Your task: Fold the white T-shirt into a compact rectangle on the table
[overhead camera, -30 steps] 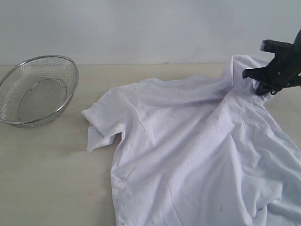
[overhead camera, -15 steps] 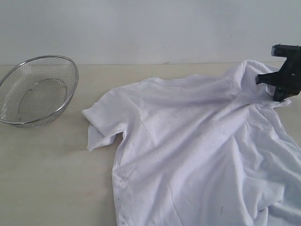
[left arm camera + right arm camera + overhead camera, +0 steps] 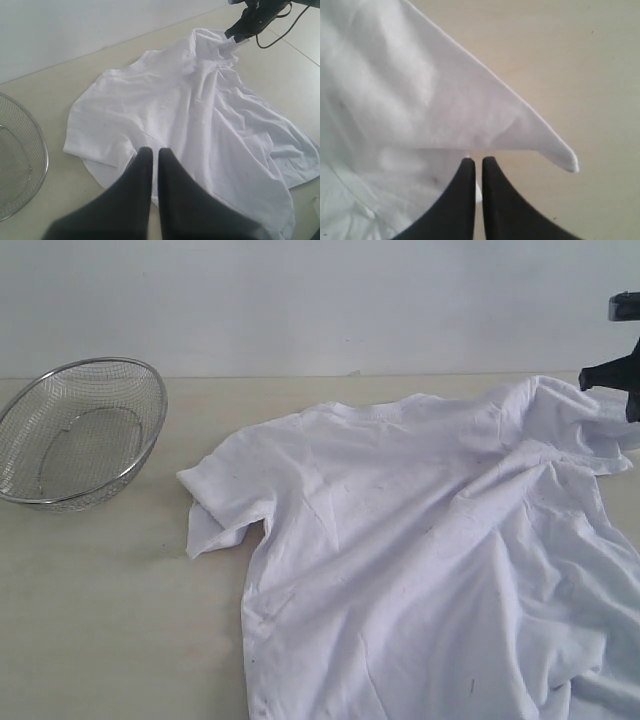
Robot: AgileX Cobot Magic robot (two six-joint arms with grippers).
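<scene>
**T-shirt point(image 3: 420, 540) spread but rumpled, 1 corner pinched on the right**

At the far left of the surface point(image 3: 100, 640) stands a wire-mesh bowl point(image 3: 40, 440), tipped slightly and well apart from the cloth. Nothing lies in it, and only its own base ring shows through the mesh.

Next comes the left pincer point(image 3: 154, 152), jaws pressed together with nothing between them. It hangs over the near edge of the garment, just beside the left sleeve point(image 3: 215, 505), which lies flat with a small fold under its hem.

The T-shirt covers the middle and right of the surface, neckline away from the exterior camera. Only plain white shows, with no lettering on this side. Its left half is fairly smooth, while the right half is creased and bunched.

At the far right, the right pincer point(image 3: 478, 161) is closed on a raised edge of the cloth near the right shoulder or sleeve. That part is lifted off the surface in a peak.

The step in hand looks like spreading and flattening, with none of the folds begun. The next move likely calls for drawing the held corner outward and setting it down taut. The left pincer would have to open to take the other side, and pulling too hard could drag the smooth half askew.
</scene>
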